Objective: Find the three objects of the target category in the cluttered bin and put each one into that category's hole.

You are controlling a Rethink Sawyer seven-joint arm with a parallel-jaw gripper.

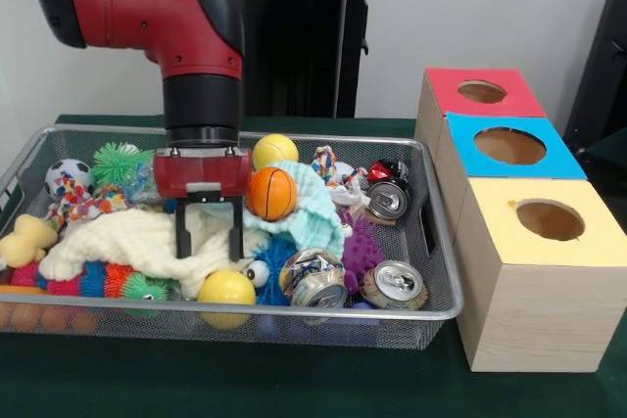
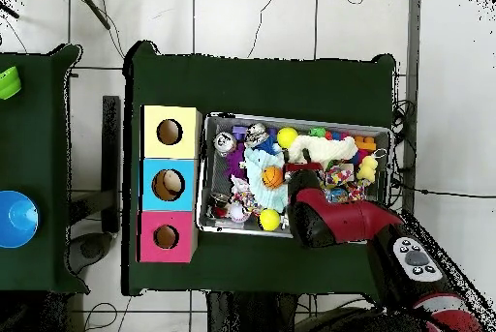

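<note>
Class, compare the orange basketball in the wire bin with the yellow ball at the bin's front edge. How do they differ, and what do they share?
The orange basketball has dark seam lines; the yellow ball is plain. The basketball sits high on the pale blue cloth, beside the gripper; the yellow ball lies low against the bin's front wall. Both are round toy balls of similar size.
</note>
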